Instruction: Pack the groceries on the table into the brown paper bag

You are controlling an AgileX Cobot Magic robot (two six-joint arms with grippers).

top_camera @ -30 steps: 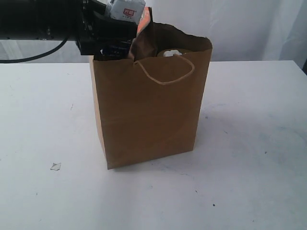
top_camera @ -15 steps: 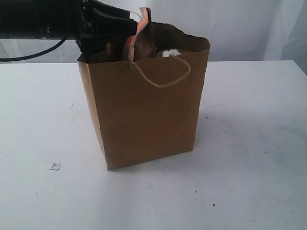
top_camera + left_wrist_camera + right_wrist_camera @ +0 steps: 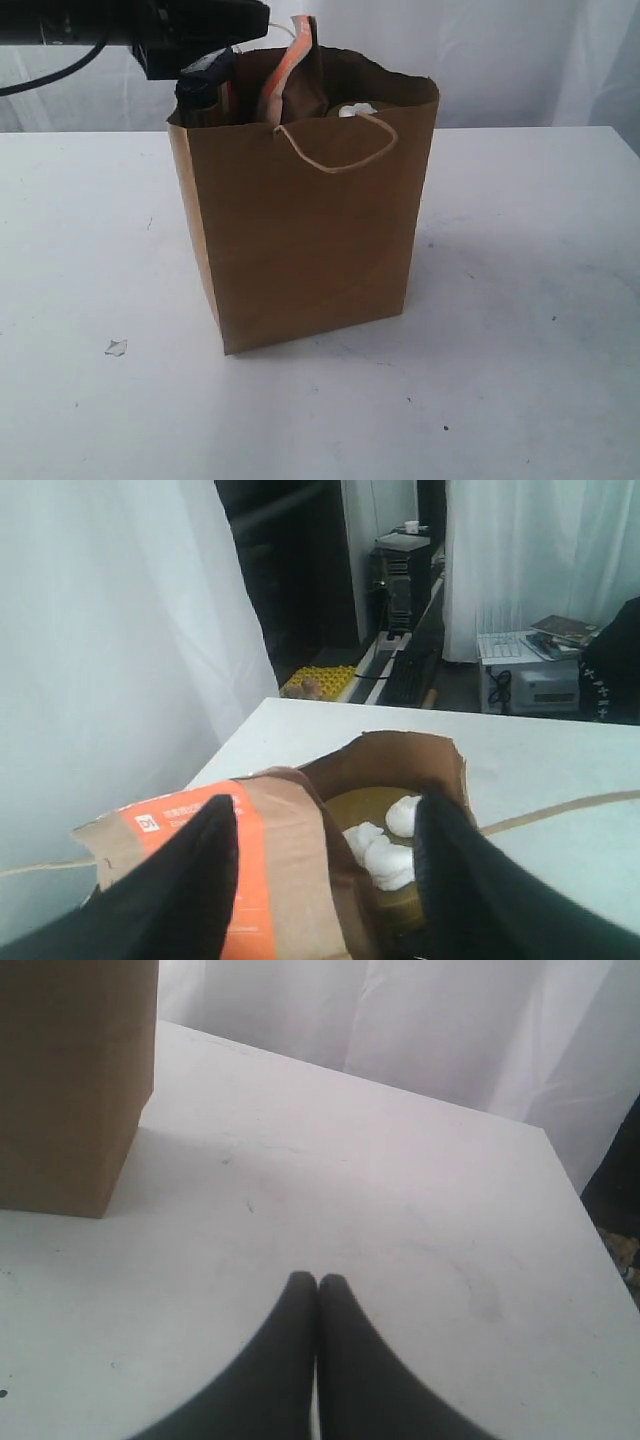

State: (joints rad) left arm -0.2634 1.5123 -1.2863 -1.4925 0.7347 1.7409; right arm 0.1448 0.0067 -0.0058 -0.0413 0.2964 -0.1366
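Presently, the left gripper (image 3: 205,88), jaws apart and empty, sits at the rim of the brown paper bag (image 3: 310,250), upper left of frame; lifting out could snag and topple it. The right gripper (image 3: 317,1285) is pressed closed.

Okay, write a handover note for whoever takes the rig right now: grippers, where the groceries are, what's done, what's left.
Left gripper: open, empty, over the mouth of the brown paper bag.
Right gripper: shut, empty, above bare table, apart from the bag.
Groceries: an orange-and-brown packet sticks out of the bag; a gold-topped round item sits inside. None visible on the table.
Done: packing looks complete.
Left: raise the left arm clear; check outside the views for strays.
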